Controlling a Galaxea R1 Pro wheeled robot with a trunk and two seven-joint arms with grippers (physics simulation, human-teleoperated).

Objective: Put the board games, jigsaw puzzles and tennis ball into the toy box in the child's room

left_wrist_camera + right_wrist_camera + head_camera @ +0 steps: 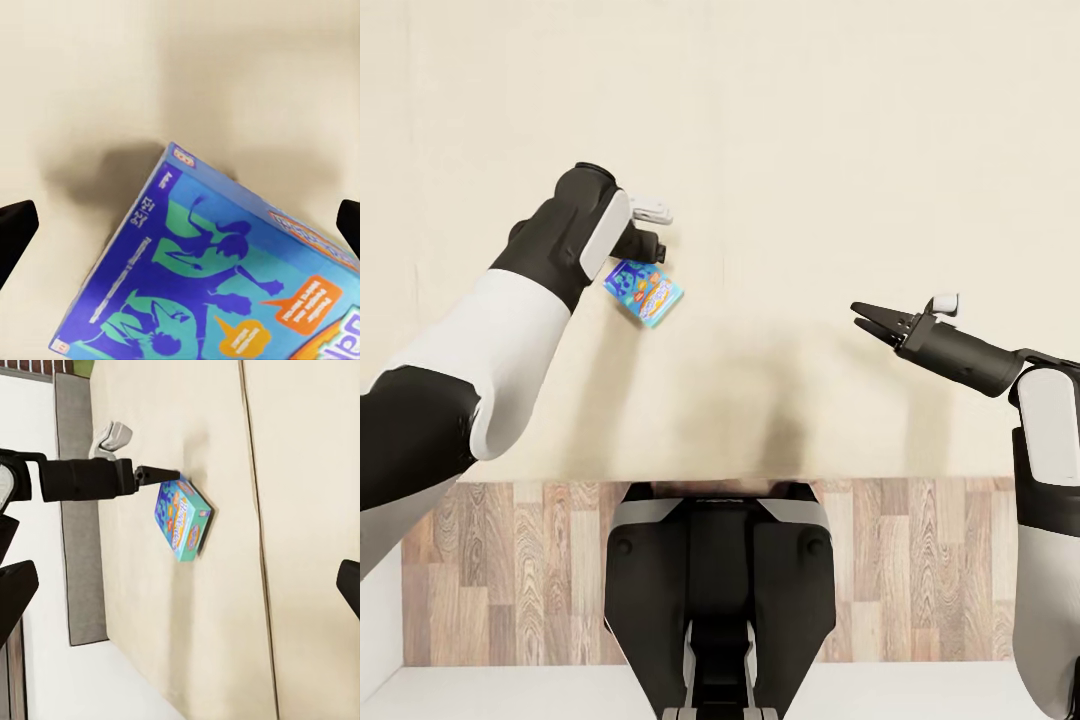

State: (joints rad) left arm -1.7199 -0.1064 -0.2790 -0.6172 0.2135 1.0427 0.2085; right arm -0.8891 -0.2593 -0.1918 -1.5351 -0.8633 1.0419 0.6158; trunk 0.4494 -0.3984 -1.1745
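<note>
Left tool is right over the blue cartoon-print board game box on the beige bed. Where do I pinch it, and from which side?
Come straight down with the left tool and pinch the blue cartoon-print board game box across its narrow width, near the middle. It lies flat and skewed on the beige bed, so turn the wrist to match.

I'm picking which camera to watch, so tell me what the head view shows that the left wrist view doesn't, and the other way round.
Head view alone: the right hand hanging open over the plain beige mattress of the bed, the robot's dark trunk and a strip of wood-plank floor. Left wrist view alone: the close-up cartoon figures and speech bubbles printed on the box. Both: the small flat blue board game box, lying on the beige bed with the left hand at it.
</note>
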